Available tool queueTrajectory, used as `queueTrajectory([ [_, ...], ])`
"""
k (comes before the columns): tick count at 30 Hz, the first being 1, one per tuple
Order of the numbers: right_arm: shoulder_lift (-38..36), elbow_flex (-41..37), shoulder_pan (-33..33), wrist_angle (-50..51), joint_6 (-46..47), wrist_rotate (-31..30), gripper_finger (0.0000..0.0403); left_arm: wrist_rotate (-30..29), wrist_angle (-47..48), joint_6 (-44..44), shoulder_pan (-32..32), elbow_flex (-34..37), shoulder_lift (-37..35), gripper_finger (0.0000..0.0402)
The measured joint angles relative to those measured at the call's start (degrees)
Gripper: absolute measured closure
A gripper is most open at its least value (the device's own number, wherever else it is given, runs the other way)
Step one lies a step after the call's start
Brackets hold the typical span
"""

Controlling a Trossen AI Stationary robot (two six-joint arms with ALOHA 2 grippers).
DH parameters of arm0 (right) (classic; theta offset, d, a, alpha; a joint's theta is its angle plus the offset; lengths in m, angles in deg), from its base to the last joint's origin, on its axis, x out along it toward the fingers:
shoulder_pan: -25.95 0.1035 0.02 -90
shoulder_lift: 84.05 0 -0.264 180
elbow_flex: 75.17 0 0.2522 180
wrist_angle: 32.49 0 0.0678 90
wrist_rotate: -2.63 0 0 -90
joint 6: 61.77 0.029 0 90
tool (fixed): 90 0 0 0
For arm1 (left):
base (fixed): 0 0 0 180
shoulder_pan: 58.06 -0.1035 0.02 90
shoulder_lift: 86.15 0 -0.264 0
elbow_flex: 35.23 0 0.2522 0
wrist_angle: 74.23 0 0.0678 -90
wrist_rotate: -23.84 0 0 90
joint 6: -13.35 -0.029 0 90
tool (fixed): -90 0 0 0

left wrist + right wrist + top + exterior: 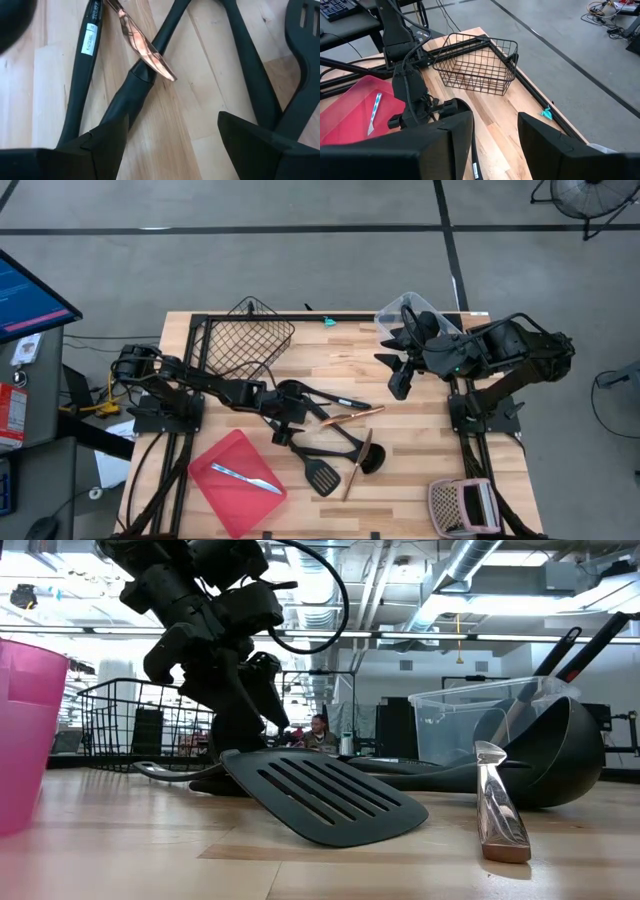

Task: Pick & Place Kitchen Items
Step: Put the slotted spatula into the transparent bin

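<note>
Centrally on the wooden surface [420,450], the kitchen items form a loose pile: black utensils with crossing handles [150,75], a slotted turner [322,476], a ladle [371,460] and a copper-coloured knife [352,416] lying across the black handles. The left gripper [283,430] sits low over the left side of this pile; its jaws stand wide apart, with bare wood between them, holding nothing. The right gripper [400,385] hangs above the far right part of the surface, just beside a clear plastic container [425,310], with jaws partly apart and holding nothing. A silver knife [247,477] lies in the red tray [215,465] at the near left. The black wire basket [245,340] stands at the far left.
</note>
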Motion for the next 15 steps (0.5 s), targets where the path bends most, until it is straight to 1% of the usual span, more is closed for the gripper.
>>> queueTrajectory([
  [15,0.0,0.0,-0.76,-1.01,0.46,-0.07,0.0249,0.03,-2.52,0.0,0.0,0.0,0.0,0.0109],
])
